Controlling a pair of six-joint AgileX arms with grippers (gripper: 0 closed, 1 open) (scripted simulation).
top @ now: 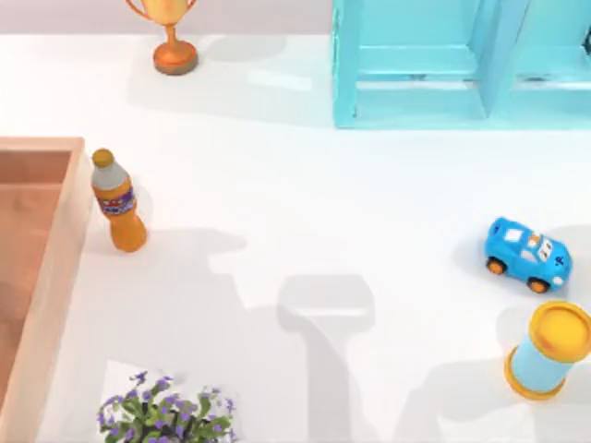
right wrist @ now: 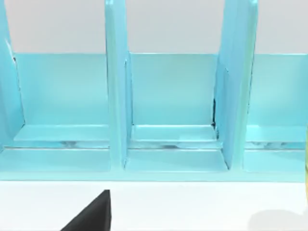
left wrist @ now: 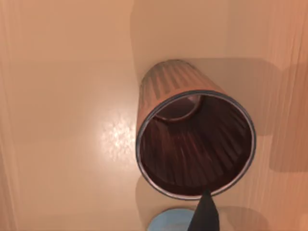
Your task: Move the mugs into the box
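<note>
1. Dark finger (left wrist: 206, 214) of left gripper sits touching the ribbed dark brown tapered mug's (left wrist: 195, 139) rim, mug upright on the peach-orange wooden box (left wrist: 62, 96) floor.
2. Plain light blue mug (left wrist: 168, 222) just beside it.
3. Can't tell whether fingers are clenched.

At the table's left edge sits the box (top: 57, 242), with the bottle (top: 117, 201) standing just beside its right wall and the potted plant (top: 166, 413) nearer, by the near edge. In my left wrist view the ribbed mug (left wrist: 192, 139) stands on the box floor, a second mug (left wrist: 168, 221) just beside it. Far back are the trophy (top: 171, 37) and, to its right, the shelf unit (top: 462, 65); the toy car (top: 526, 255) is at the right, the lidded cylinder (top: 549, 351) nearer than it.
</note>
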